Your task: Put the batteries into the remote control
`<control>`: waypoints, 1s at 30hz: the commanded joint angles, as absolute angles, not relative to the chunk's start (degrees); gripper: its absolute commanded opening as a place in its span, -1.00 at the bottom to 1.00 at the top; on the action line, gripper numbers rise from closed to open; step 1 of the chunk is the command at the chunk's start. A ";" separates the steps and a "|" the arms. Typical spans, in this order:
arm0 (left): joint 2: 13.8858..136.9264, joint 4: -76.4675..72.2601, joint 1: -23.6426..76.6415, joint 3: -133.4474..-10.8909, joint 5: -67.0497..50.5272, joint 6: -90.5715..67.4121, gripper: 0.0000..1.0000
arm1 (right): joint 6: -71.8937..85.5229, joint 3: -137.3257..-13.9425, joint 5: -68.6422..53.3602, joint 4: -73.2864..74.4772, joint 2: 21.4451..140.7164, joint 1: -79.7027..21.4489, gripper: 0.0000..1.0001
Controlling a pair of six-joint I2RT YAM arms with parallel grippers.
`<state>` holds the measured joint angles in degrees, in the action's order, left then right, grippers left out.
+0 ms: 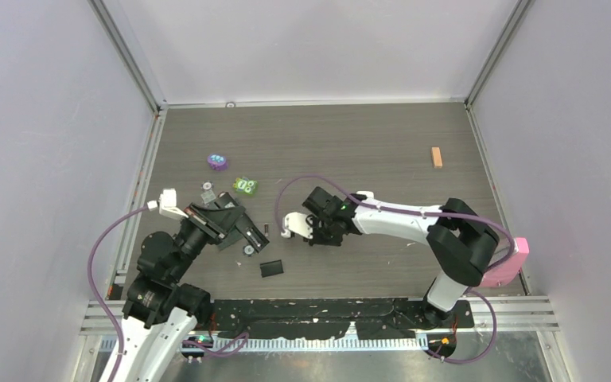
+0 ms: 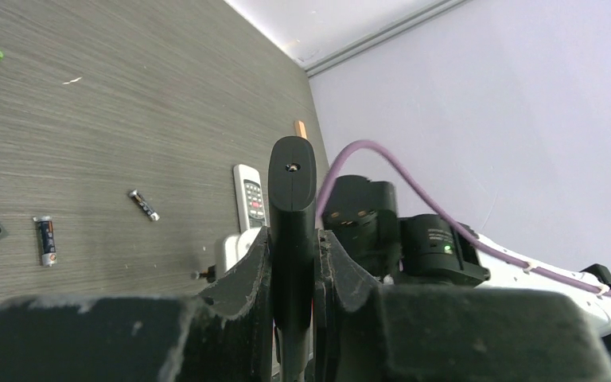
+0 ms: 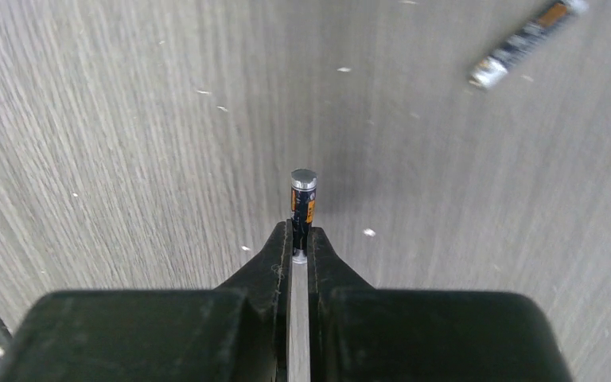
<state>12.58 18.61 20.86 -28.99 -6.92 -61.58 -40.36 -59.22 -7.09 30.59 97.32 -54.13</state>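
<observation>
Though tiny in the right gripper [image 3: 300, 240], slim silver-capped cylindrical battery [image 3: 303, 199]

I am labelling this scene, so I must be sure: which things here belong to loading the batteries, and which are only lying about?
For the job: black remote in the left end effector; white remote; battery in the right end effector; loose batteries.
Lying about: purple toy; green toy; orange block.
</observation>
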 commanded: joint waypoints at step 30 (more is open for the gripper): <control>57.09 -46.08 34.30 -17.49 -15.83 -72.65 -1.00 | 42.70 -62.20 14.94 44.88 60.64 -63.83 -0.90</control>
<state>53.71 -29.61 33.10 -19.25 -20.40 -70.11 37.04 -60.03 10.98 41.78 61.43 -62.70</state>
